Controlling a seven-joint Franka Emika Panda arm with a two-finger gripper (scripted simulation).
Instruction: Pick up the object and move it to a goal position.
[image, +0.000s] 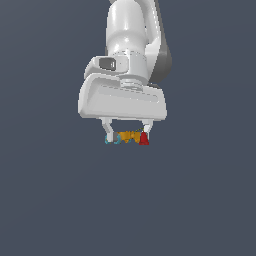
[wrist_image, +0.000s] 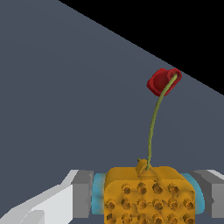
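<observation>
Gripper (image: 127, 136) hangs below the white arm (image: 131, 35) w/ fingers pointing down, closed on the orange object (image: 128, 136), which sits between the two fingertips. In the exterior view the piece is tiny and blurry: just an orange smear w/ light-blue bits toward the exterior view's left finger (image: 108, 134). Can't make out its shape there. The object's red part shows right at the tip of the exterior view's right finger, overlapping it, so part of that fingertip and that end of the object are hidden. Whether that part sits in front of or behind the rest of the object can't be told from this view. Arm is cut off at the top edge of the frame; only the last links and the wide hand body show.

Wrist view is closer. Object (wrist_image: 149, 194) is a blocky orange piece w/ a dotted/knobbed face, light-blue rounded ends pressed against grey finger pads (wrist_image: 83, 197) on both sides. Its lower part is cut off by the frame edge, as are both fingers. A thin yellow-green line (wrist_image: 153, 127) rises from the object's near edge and curves up to the dark-red bell-shaped part of the object, joining it to the rest. Grey surface (wrist_image: 65, 87) ends in a diagonal edge; beyond it all black.
</observation>
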